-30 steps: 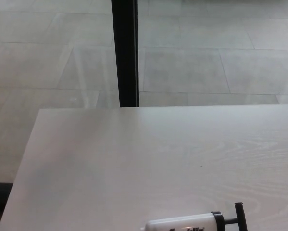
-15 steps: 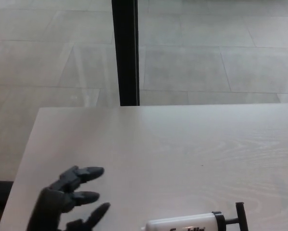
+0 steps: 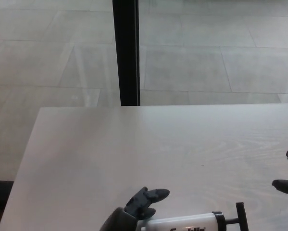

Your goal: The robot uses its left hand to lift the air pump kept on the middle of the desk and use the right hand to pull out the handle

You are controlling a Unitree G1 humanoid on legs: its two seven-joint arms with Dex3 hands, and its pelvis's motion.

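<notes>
Air pump [image 3: 182,223]: probably light, slick plastic; my left hand [image 3: 139,206], fingers apart, is reaching for its barrel.

The place looks like an office or a lab-like test room rather than a home, though nothing marks it for certain; the near part of the scene is a plain desk [image 3: 134,144] with a pale, whitewashed wood-grain top, its far edge and left edge both in sight; beyond it the floor [image 3: 206,62] is laid in large grey tiles with thin joints, the kind found in commercial buildings; a black upright post [image 3: 127,53] rises from the floor just behind the desk's far edge, left of centre, and soft pale reflections lie on the tiles to its left.
</notes>
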